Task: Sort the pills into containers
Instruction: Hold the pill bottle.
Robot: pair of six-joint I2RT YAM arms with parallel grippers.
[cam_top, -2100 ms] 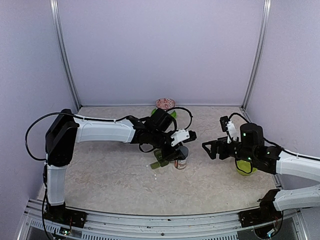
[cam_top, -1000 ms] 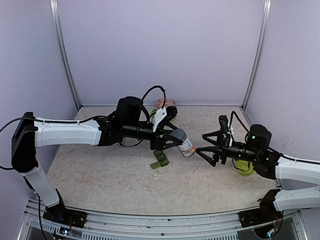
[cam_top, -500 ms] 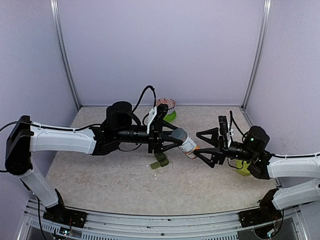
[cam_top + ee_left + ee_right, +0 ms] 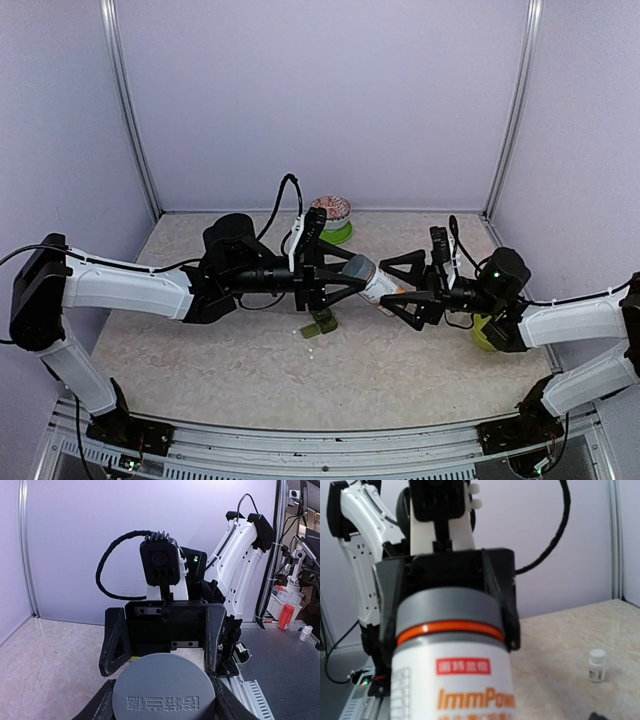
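The left claw (image 4: 343,281) grasps a grey-capped bottle (image 4: 368,281) sideways in the air, the right claw (image 4: 393,288) spread wide around its base, while the green containers (image 4: 321,322) and loose pills (image 4: 308,334) lie on the worktop (image 4: 200,350) below.

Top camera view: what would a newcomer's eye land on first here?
Mid-air above the table, the left gripper grips a grey-capped bottle by its cap end and points it at the right gripper, whose jaws stand wide open at the bottle's other end. Just below them, a small dark green container strip lies on the table, with tiny white specks beside it.
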